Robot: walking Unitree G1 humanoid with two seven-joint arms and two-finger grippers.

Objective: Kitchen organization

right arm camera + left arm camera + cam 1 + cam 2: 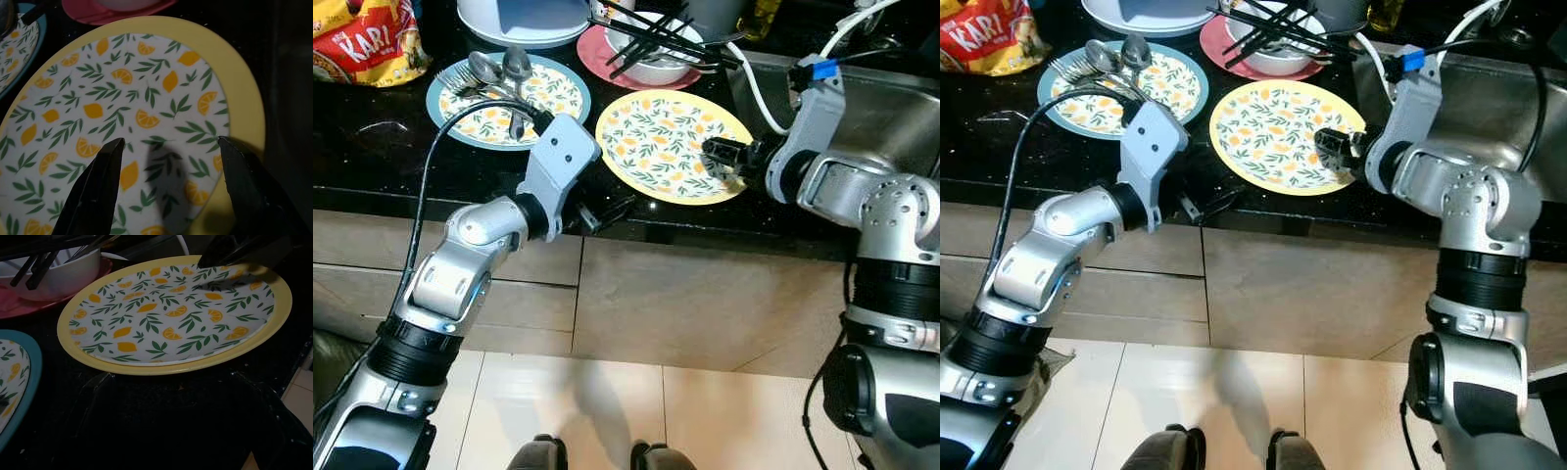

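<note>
While our right gripper (168,191) hovers wide open over the three-o'clock rim of the yellow plate (656,137) on the black counter (372,147), it sits nearer; our left gripper (607,211) waits at seven o'clock, spread unreadable.

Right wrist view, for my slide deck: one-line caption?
Right end effector open above the yellow-rimmed lemon plate on the dark counter.

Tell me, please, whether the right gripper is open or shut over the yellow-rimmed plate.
Open. The right gripper hovers over the yellow-rimmed plate, and its two black fingers stand well apart with the lemon pattern showing between them.
</note>
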